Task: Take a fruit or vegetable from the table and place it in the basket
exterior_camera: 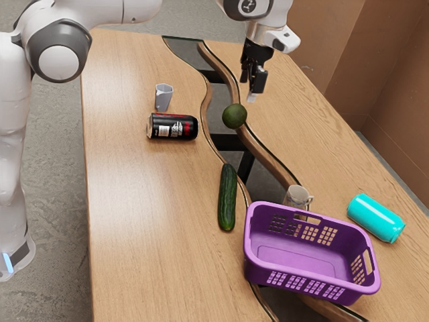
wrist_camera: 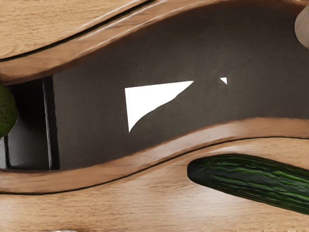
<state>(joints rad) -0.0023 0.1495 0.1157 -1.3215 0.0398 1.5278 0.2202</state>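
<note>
Exterior view: claw point(exterior_camera: 252, 92) aloft; open gap between avocado point(exterior_camera: 234, 116), basket rim point(exterior_camera: 268, 206).

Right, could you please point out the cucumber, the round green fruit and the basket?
Cucumber point(exterior_camera: 228, 198), exterior view, middle of its body.
Round green fruit point(exterior_camera: 234, 116), exterior view, middle of its skin.
Basket point(exterior_camera: 257, 270), exterior view, outer wall.

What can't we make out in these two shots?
- Exterior view: mug's base, hidden behind the basket.
- Exterior view: black can's fine print, too small.
- Exterior view: part of the arm, cut off by the top edge.
- Wrist view: rest of the round green fruit and one cucumber end, cut off by edges.
</note>
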